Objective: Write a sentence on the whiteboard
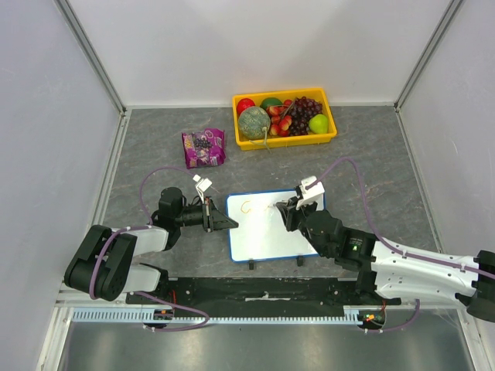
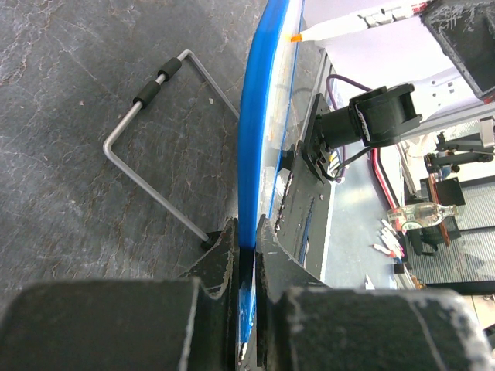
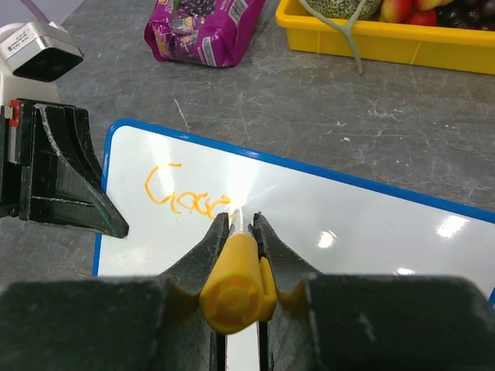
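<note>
whiteboard [image 1: 271, 232], at the near middle of the table [image 1: 155, 139], is clamped at its left rim by the left gripper [image 2: 246, 239]; a marker [image 3: 232, 294] is pinched by the right gripper [image 3: 238, 222] at the orange letters' [image 3: 182, 197] end, blank board lying rightward along the long axis.

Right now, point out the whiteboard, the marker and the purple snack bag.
whiteboard [image 1: 259, 236], top external view, bare white middle of its surface.
marker [image 3: 230, 292], right wrist view, round yellow rear end.
purple snack bag [image 1: 203, 148], top external view, middle of its front.
</note>
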Robot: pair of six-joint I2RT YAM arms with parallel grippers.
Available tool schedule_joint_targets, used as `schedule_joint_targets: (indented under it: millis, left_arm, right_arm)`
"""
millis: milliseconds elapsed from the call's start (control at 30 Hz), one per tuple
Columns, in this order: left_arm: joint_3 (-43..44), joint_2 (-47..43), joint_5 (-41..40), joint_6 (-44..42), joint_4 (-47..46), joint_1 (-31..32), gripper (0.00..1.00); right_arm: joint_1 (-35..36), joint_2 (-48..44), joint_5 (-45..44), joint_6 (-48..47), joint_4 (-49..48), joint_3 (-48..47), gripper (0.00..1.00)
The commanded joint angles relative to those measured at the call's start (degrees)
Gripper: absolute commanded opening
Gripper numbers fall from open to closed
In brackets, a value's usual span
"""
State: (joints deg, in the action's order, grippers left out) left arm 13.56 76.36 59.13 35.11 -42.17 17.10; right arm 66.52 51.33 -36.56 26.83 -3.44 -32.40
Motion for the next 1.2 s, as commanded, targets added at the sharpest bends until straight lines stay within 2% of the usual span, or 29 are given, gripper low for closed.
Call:
schedule_joint_targets:
  millis: [0, 433, 1167]
  left_arm:
    - [0.8, 0.7, -3.1, -2.3, 1.4, 0.0, 0.02]
    - [0.8, 0.7, -3.0, -2.3, 1.4, 0.0, 0.02]
    - [0.8, 0.8, -3.0, -2.3, 1.3, 0.0, 0.02]
  right_arm:
    - [-0.8, 0.0, -4.0, -2.7, -1.7, -3.5, 0.00]
    - [-3.3, 4.4, 0.0, -4.8, -3.2, -6.7, 0.00]
    - [-4.6, 2.5, 5.1, 0.2, -0.5, -0.1, 0.00]
